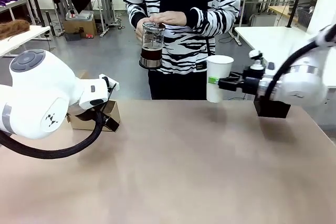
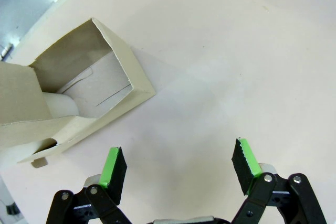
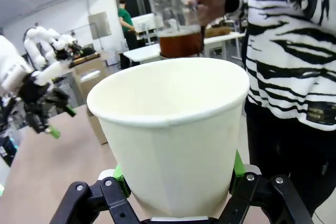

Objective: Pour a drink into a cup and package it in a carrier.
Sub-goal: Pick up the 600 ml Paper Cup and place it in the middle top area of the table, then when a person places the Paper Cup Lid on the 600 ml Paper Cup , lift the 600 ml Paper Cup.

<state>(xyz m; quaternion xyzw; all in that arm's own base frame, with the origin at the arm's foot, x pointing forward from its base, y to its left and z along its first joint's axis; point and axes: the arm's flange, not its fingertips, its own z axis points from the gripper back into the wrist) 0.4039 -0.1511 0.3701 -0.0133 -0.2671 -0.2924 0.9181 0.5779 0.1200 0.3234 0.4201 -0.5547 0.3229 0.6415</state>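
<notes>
The cup (image 1: 220, 66) is a tall, plain white paper one, narrowing toward its bottom, with a rolled rim and an open mouth with no lid on it. In the right wrist view a straight seam runs down its side. It stands upright in the air above the table's (image 1: 184, 177) far edge, right of the middle. The right claw (image 1: 216, 81) pinches it from both sides about halfway up its wall, with the green pads (image 3: 239, 163) pressed against the paper.

Beyond the table's far edge, left of the cup and higher than its rim, a person in a black-and-white striped top holds a clear glass jug (image 1: 152, 38) with a metal base. One hand (image 1: 167, 18) rests on its top. The dark brown drink (image 1: 152, 54) fills only its lower part.

On the table's left side, near the far edge, sits the carrier (image 2: 113, 61), made of brown cardboard, with one pocket open toward the left wrist camera. The left claw (image 2: 178, 163) hangs over bare table just beside it with its fingers spread wide, holding nothing. A black box (image 1: 272, 109) sits at the table's far right, partly behind the right arm.
</notes>
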